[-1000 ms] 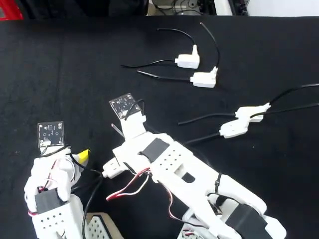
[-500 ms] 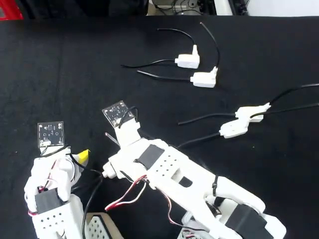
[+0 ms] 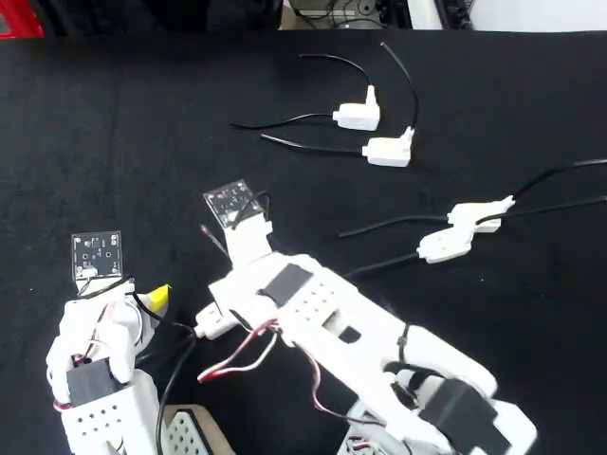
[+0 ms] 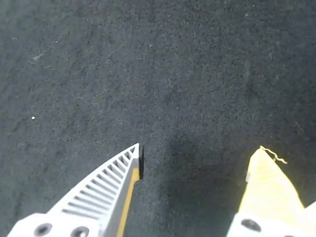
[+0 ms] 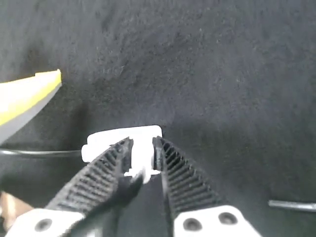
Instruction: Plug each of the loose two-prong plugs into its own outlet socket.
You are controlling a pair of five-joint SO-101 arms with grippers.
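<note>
Black tablecloth (image 3: 114, 123) lies beneath: right gripper (image 5: 143, 140) seemingly clamps a white plug (image 5: 106, 140), left gripper (image 4: 199, 147) gapes.

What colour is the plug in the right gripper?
White plug, clearest in the right wrist view.

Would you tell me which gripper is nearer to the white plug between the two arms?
Right. The right gripper is shut on the white plug; the left gripper hangs open beside it, apart from it.

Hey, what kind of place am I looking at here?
Probably a robotics lab bench: a left arm and right arm stand at a black table, loose plugs on wires lie across it, and the right hand grips another plug.
</note>
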